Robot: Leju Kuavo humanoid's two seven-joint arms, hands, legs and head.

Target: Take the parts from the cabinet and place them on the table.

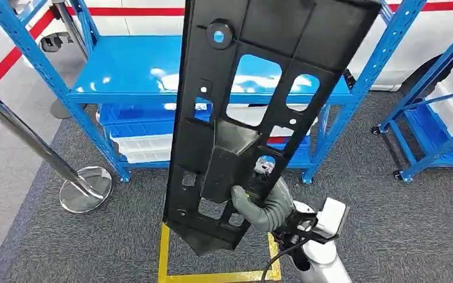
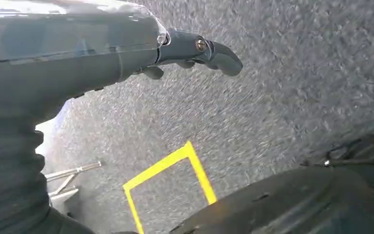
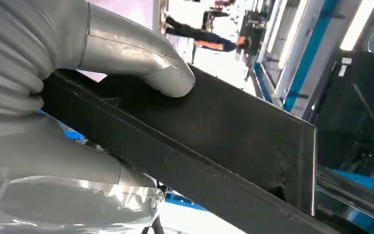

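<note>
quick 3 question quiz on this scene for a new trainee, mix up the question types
1. True or false: the right hand grips the black panel.
2. Which is the floor marking by the panel's lower end? A) red circle B) yellow tape outline C) white arrow
3. Fill in: the left hand holds ____.

Key: 1 true. 2 B. 3 nothing; it hangs over the grey carpet.
</note>
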